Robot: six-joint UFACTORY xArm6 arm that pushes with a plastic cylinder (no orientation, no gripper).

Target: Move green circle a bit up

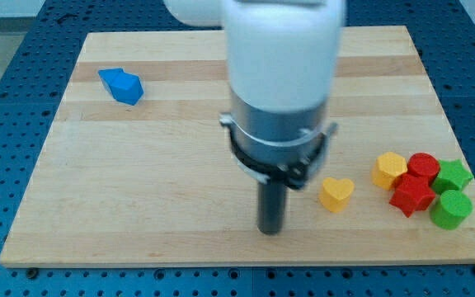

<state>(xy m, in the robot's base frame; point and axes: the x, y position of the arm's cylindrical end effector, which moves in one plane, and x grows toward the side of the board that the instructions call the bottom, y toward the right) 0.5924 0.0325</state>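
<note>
Dark and touching no block, my tip (270, 230) sits just left of the yellow heart (336, 194). Our green circle (450, 209) lies well right, bottom of a tight cluster; approaching carelessly, we risk shoving the red block (411, 195) or green star (452, 176).

Pale matt wooden board (138, 206), smooth plastic-looking blocks

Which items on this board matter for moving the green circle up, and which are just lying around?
Job:
green circle, at the view's bottom right
my tip, left of the yellow heart, far from the green circle

Lying about:
yellow heart
yellow hexagon
red circle
red star
green star
blue block
</note>
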